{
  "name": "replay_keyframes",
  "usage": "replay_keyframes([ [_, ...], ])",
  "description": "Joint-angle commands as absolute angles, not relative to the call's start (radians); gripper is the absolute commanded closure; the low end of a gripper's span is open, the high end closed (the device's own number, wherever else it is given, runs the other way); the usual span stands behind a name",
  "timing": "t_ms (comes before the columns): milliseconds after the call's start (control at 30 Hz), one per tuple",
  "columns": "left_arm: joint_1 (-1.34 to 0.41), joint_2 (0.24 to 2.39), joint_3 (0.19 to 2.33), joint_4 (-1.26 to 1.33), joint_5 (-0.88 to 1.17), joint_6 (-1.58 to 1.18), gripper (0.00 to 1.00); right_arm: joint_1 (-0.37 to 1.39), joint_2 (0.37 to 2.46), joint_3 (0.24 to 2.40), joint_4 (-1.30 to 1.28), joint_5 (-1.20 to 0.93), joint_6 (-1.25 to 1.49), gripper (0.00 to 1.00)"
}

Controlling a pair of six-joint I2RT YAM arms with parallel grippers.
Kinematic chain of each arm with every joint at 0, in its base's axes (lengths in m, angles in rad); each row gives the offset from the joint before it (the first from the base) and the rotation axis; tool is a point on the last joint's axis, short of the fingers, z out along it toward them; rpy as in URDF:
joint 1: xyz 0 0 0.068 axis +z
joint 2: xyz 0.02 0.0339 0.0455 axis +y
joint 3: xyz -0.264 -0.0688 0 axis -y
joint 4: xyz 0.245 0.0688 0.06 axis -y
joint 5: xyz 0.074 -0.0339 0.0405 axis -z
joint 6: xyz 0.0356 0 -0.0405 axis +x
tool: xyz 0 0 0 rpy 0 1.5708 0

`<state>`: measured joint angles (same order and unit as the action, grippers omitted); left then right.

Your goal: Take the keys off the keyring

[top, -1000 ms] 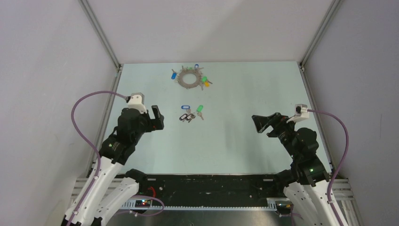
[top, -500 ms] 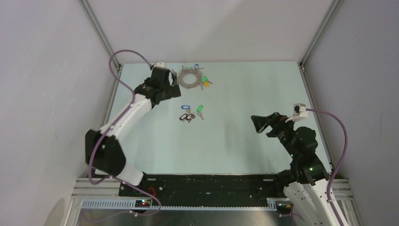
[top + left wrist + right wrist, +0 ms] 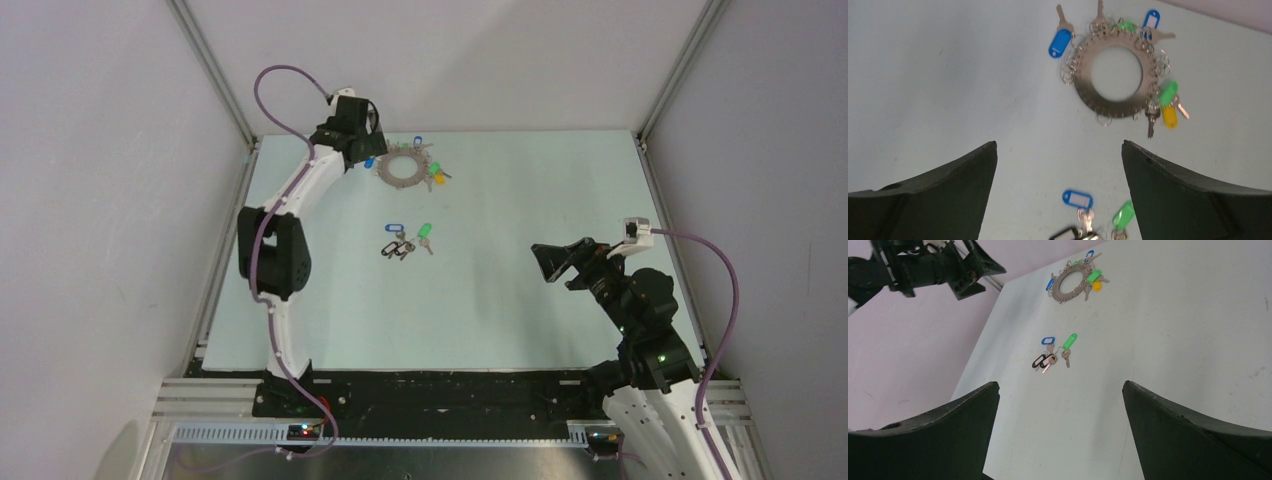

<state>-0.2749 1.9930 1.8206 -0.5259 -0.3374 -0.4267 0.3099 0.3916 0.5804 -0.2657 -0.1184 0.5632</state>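
The keyring (image 3: 1082, 82) lies flat on the table (image 3: 923, 75). It is just ahead of your left gripper (image 3: 1059, 145), down below it and a little to its right. Many keys (image 3: 1059, 42) hang around its edge. You can see two with blue tags, two with green tags and one with a yellow tag. There are also small bare rings with no key on them.

A little bunch of loose keys (image 3: 1077, 198) lies apart from the ring, closer in under the left gripper. One has a blue tag, one a green tag and two have black tags. These look like the keys that are already off. So I think the job has started, but most of it is left.

Your left gripper is wide open with nothing in it, and it is not touching the ring.

Your right gripper (image 3: 1060, 385) is wide open and holds nothing too. The loose bunch is out ahead of it. The ring is far ahead of it, off to its left.
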Motion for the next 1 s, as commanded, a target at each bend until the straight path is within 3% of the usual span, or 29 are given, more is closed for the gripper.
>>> replay_keyframes([
  [0, -0.225, 2.11, 1.951, -0.516, -0.274, -0.417, 0.04, 0.305, 0.387, 0.634, -0.236, -0.137, 0.552, 0.01],
  [333, -0.136, 2.483, 2.255, -0.562, 0.049, -0.589, 0.1, 0.303, 0.392, 0.655, -0.231, -0.142, 0.544, 0.01],
  [367, -0.132, 2.506, 2.276, -0.577, 0.054, -0.6, 0.21, 0.302, 0.392, 0.657, -0.231, -0.14, 0.544, 0.01],
  [433, -0.123, 2.559, 2.353, -0.621, 0.072, -0.623, 0.34, 0.302, 0.392, 0.663, -0.231, -0.141, 0.542, 0.01],
  [600, -0.117, 2.624, 2.476, -0.757, 0.084, -0.661, 0.53, 0.301, 0.391, 0.677, -0.236, -0.131, 0.54, 0.01],
  [967, -0.131, 2.539, 2.342, -0.944, 0.059, -0.555, 0.67, 0.301, 0.399, 0.677, -0.234, -0.152, 0.58, 0.01],
])
